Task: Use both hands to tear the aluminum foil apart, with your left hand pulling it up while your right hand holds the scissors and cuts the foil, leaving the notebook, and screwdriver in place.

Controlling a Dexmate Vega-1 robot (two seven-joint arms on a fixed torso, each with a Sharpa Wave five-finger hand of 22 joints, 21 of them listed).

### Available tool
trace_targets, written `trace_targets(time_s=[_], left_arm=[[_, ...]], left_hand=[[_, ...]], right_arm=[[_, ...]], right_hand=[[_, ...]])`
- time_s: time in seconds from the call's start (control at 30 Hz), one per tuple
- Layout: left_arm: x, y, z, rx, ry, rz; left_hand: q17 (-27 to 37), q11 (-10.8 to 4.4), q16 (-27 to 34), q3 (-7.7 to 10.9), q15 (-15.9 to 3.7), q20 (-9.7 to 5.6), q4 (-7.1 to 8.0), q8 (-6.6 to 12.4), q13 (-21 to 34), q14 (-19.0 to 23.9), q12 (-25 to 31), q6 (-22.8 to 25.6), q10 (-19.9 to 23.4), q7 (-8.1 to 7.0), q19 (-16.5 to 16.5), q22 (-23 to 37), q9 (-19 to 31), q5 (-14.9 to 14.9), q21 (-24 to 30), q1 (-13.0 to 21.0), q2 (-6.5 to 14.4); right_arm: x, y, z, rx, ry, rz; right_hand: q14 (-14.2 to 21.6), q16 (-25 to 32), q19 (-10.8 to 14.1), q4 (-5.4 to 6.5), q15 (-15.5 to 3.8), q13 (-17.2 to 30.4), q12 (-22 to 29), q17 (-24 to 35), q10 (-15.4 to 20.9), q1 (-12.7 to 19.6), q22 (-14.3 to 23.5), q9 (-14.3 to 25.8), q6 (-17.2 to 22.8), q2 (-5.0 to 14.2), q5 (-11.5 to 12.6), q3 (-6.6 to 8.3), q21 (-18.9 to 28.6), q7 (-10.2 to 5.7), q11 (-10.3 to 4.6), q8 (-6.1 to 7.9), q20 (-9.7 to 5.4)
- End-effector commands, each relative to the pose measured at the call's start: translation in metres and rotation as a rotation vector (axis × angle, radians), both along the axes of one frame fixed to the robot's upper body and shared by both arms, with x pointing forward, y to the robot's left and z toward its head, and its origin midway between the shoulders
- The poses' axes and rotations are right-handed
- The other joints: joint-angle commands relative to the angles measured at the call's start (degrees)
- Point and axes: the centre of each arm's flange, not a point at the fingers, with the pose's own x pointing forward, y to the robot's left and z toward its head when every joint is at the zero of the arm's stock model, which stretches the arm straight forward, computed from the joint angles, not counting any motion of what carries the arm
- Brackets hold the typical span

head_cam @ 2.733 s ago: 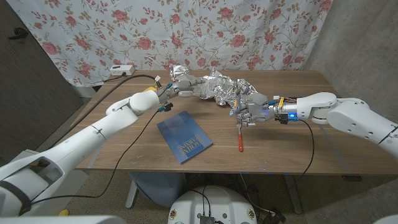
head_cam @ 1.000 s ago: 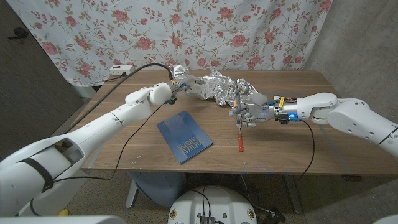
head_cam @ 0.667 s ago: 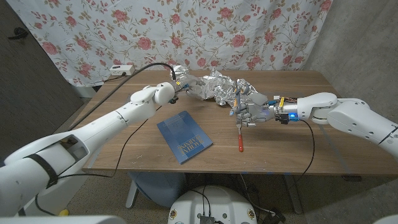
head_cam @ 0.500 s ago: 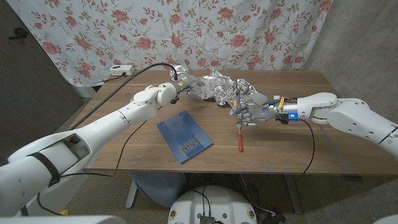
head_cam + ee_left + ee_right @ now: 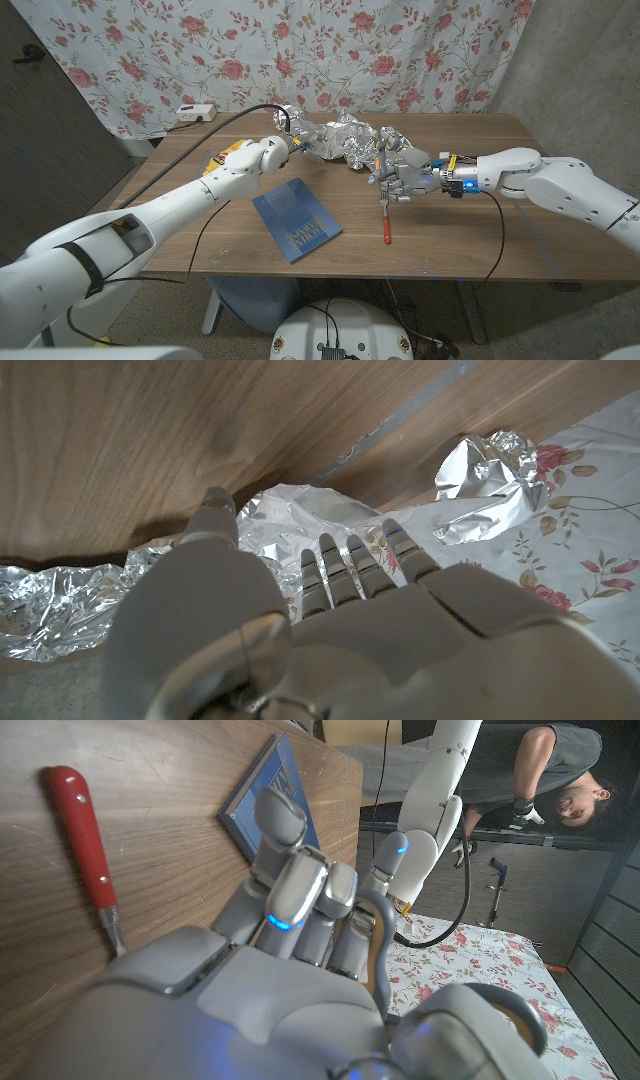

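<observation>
The crumpled aluminum foil (image 5: 345, 140) lies across the far middle of the table. My left hand (image 5: 283, 142) is at its left end, and in the left wrist view the fingers (image 5: 345, 565) and thumb are spread open over the foil (image 5: 290, 510). My right hand (image 5: 402, 180) is at the foil's right part and grips the grey-handled scissors (image 5: 381, 158); a handle loop (image 5: 378, 942) wraps its fingers. The red-handled screwdriver (image 5: 387, 228) lies just in front of that hand, and the blue notebook (image 5: 296, 219) lies front centre.
A white power strip (image 5: 192, 112) sits at the table's far left corner, and a black cable runs along my left arm. A yellow object (image 5: 225, 152) lies behind the left forearm. A person (image 5: 560, 780) stands beyond the table in the right wrist view.
My left arm has swung further right and forward while the hand stays at the foil's left end. The right hand, scissors, screwdriver and notebook have not moved.
</observation>
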Motion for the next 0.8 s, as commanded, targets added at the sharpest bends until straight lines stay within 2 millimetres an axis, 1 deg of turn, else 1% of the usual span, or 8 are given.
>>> trace_targets(time_s=[0.03,0.3,0.4,0.47,0.6,0.8], left_arm=[[0.0059,-0.0097,-0.0049,0.048,-0.056,0.046],[0.0068,-0.0147,-0.0042,0.076,-0.117,0.065],[0.0075,-0.016,-0.0041,0.091,-0.115,0.068],[0.0075,-0.0167,-0.0043,0.106,-0.121,0.075],[0.0095,-0.0169,-0.0054,0.14,-0.127,0.086],[0.0132,-0.0186,-0.0082,0.157,-0.121,0.09]], left_hand=[[0.09,0.25,-0.11,0.2,0.27,0.08,-0.28,0.34,0.17,0.19,0.31,0.89,0.48,-0.05,0.83,0.29,0.09,0.19,0.48,0.04,0.46],[-0.03,0.66,-1.31,0.83,0.8,0.0,-0.82,0.08,0.07,-2.04,-0.3,0.96,-0.52,-0.13,0.79,0.31,0.11,0.4,0.21,1.25,1.12],[-0.12,0.95,-1.91,1.16,1.44,0.01,-1.12,-0.2,-0.04,-3.33,-0.89,0.74,-1.55,-0.5,-0.07,0.3,0.13,0.45,-0.28,2.02,1.38],[-0.16,0.85,-2.23,1.36,1.64,0.17,-1.3,-0.55,-0.12,-4.2,-1.34,0.1,-2.41,-0.81,-0.66,0.28,0.14,0.47,-0.59,2.53,1.45],[-0.19,1.05,-2.59,1.86,2.27,0.76,-1.59,-1.18,-0.23,-5.86,-2.11,-1.43,-3.97,-1.27,-2.24,0.25,0.17,0.56,-1.23,3.75,1.68],[-0.19,0.93,-2.54,2.04,2.29,0.96,-1.64,-1.33,-0.22,-6.16,-2.25,-1.95,-4.29,-1.5,-2.66,0.24,0.18,0.58,-1.34,4.2,1.77]], right_arm=[[0.0009,0.0023,0.0013,0.0,-0.004,0.002],[0.0003,0.0038,0.0014,0.003,-0.006,0.001],[0.0001,0.0042,0.001,0.005,-0.009,0.0],[-0.0001,0.0045,0.0006,0.006,-0.009,0.001],[-0.0001,0.0048,-0.001,0.007,-0.005,-0.001],[-0.0006,0.0053,-0.0021,0.012,-0.001,-0.002]], right_hand=[[-0.72,0.28,0.72,-0.38,-0.56,0.01,0.3,0.22,1.66,0.06,0.0,0.26,0.58,0.39,-0.33,0.01,-0.23,9.62,-1.75,-0.04,-0.04],[-0.7,0.28,0.72,-0.44,-0.56,0.01,0.3,0.22,1.68,0.32,0.01,0.37,0.77,0.68,-0.4,0.11,-0.33,9.61,-1.76,0.01,-0.03],[-0.7,0.28,0.72,-0.44,-0.56,0.01,0.3,0.22,1.69,0.34,0.04,0.36,0.77,0.7,-0.41,0.11,-0.32,9.67,-1.77,0.0,-0.03],[-0.7,0.28,0.72,-0.44,-0.56,0.01,0.3,0.22,1.69,0.35,0.07,0.41,0.71,0.72,-0.41,0.11,-0.31,9.64,-1.77,-0.01,-0.02],[-0.7,0.28,0.75,-0.45,-0.56,0.01,0.31,0.22,1.72,0.38,0.09,0.5,0.68,0.76,-0.42,0.13,-0.29,9.54,-1.78,0.03,0.01],[-0.71,0.27,0.74,-0.48,-0.56,0.0,0.31,0.21,1.83,0.5,0.02,0.58,0.77,0.91,-0.49,0.14,-0.41,9.62,-1.82,0.06,-0.03]])
